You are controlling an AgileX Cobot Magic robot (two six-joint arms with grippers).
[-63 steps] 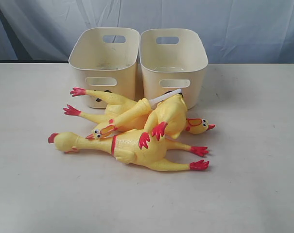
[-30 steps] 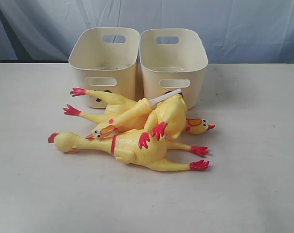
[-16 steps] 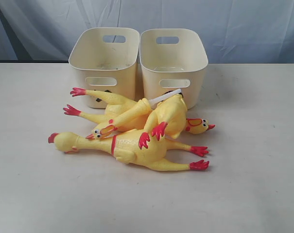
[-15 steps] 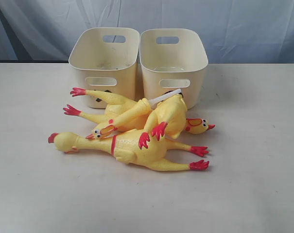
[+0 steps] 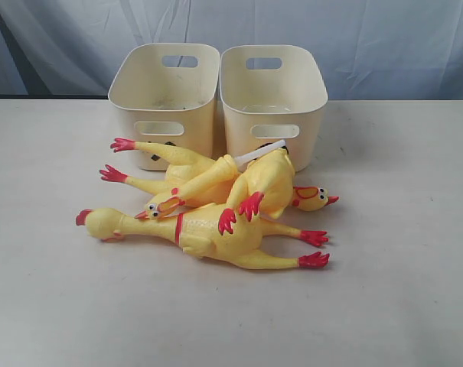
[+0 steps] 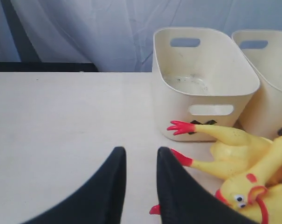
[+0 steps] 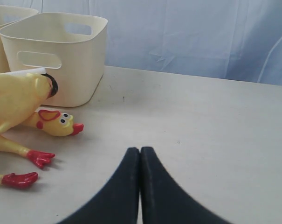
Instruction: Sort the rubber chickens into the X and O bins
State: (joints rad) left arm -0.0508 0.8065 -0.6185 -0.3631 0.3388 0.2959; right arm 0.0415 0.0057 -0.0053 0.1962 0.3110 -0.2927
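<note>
The yellow, long-necked rubber chickens [image 5: 216,233] lie tangled in one heap on the pale table [image 5: 399,306], just in front of the two cream plastic tubs [image 5: 164,76], whose black marks they mostly hide. Expect them to be light, soft and floppy: a thin leg would likely bend and slip, so pinch the thick body or the neck's base of the topmost one. Your left gripper [image 6: 141,151] hangs near the heap, jaws parted, nothing between. Your right gripper [image 7: 140,150] is clenched tight on nothing, further from the heap.
</note>
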